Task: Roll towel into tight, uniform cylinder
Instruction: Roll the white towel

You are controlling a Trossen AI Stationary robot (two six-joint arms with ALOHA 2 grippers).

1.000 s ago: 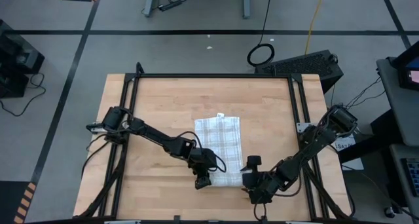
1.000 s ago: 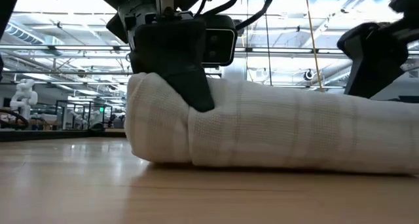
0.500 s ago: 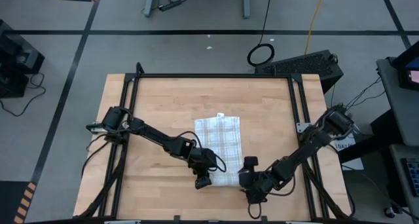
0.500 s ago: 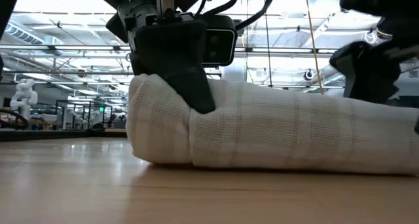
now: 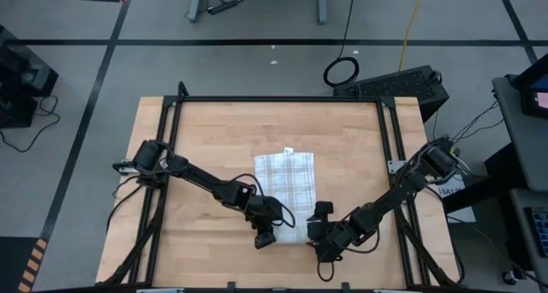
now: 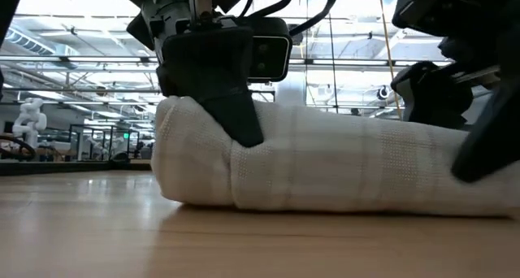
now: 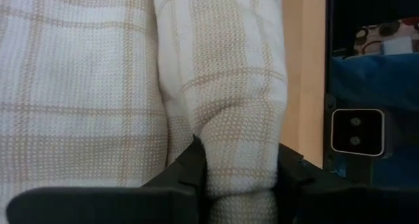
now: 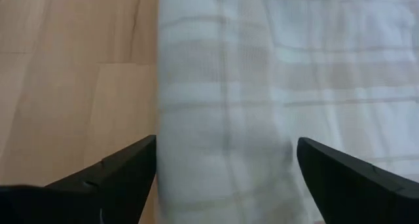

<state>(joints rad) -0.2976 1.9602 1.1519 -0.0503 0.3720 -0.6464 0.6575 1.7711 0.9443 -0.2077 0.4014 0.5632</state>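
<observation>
No text, label, brand, number or sign can be read in any of the views. The small tag [image 5: 288, 150] on the far edge of the thin white checked cloth towel [image 5: 287, 182], near the centre of the high view, is too small to show any print. The white label [image 5: 447, 190] by the right arm's base, at the right of that view, is likewise too small to read.
</observation>
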